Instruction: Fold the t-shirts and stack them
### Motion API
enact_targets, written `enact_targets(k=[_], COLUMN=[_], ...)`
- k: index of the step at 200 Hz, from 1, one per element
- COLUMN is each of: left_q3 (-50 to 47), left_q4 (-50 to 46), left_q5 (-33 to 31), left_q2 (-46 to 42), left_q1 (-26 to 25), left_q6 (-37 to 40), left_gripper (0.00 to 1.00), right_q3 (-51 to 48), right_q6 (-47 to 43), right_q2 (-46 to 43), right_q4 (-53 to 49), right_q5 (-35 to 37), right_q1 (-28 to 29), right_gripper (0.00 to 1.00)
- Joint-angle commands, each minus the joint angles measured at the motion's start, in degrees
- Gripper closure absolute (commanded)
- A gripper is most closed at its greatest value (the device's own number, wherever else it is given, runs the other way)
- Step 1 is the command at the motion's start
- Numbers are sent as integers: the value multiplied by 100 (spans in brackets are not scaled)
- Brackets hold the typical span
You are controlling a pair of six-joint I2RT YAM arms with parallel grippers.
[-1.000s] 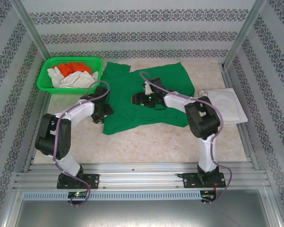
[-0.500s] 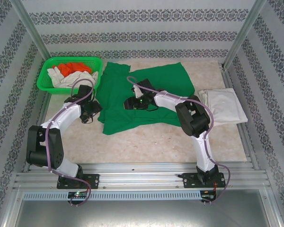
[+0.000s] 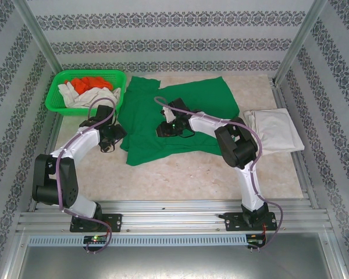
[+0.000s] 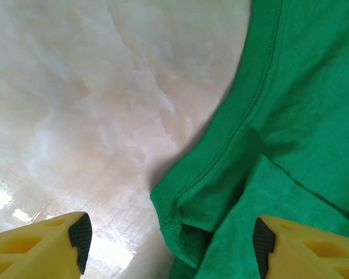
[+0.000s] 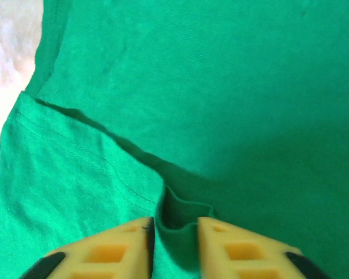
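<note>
1. Two grippers work the dark green t-shirt (image 3: 203, 99), spread flat on the table (image 3: 163, 174). The right gripper (image 5: 173, 229) is narrowed onto a small raised pleat, and the left gripper (image 4: 168, 244) gapes wide over the left hem corner.
2. The left should close on both hem layers before lifting.
3. Cloth is a thin, soft knit with stitched hems; it will likely sag and slide.

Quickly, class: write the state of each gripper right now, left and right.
Left gripper: open, over the edge of the dark green t-shirt.
Right gripper: shut on a fold of the dark green t-shirt.
</note>
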Motion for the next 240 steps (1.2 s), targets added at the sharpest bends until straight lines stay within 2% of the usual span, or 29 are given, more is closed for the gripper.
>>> enact_targets(k=[1, 14, 58, 90, 110, 136, 174, 206, 218, 231, 240], left_q3=[-93, -116, -131, -87, -103, -242, -595, -745, -744, -758, -783], left_q4=[114, 123, 171, 169, 186, 259, 413, 547, 549, 558, 559], left_q5=[1, 0, -8, 6, 49, 146, 260, 337, 348, 346, 344], left_q2=[-67, -89, -164, -174, -206, -268, -457, -455, -419, -389, -383], left_q1=[38, 40, 38, 38, 38, 38, 43, 13, -35, -132, -237], left_q6=[21, 31, 5, -12, -55, -138, -330, -504, -573, -678, -782], left_gripper=[26, 26, 26, 26, 25, 25, 24, 24, 23, 23, 23], right_q3=[69, 43, -473, -1205, -1601, -2063, -2863, -3151, -3190, -3202, -3201], right_q6=[-79, -96, -165, -559, -1210, -2056, -2275, -2382, -2458, -2543, -2552], right_q2=[-54, -165, -884, -1662, -2189, -2835, -3771, -4131, -4169, -4188, -4216], right_q4=[-77, -71, 279, 466, 15, -1084, -1806, -2175, -2254, -2323, -2306], right_q5=[-85, -75, -291, -897, -1114, -1193, -1328, -1354, -1328, -1273, -1152], right_q1=[67, 62, 91, 243, 460, 824, 1075, 1054, 1007, 957, 899], right_gripper=[90, 100, 100, 100, 100, 100, 100, 100, 79, 67, 50])
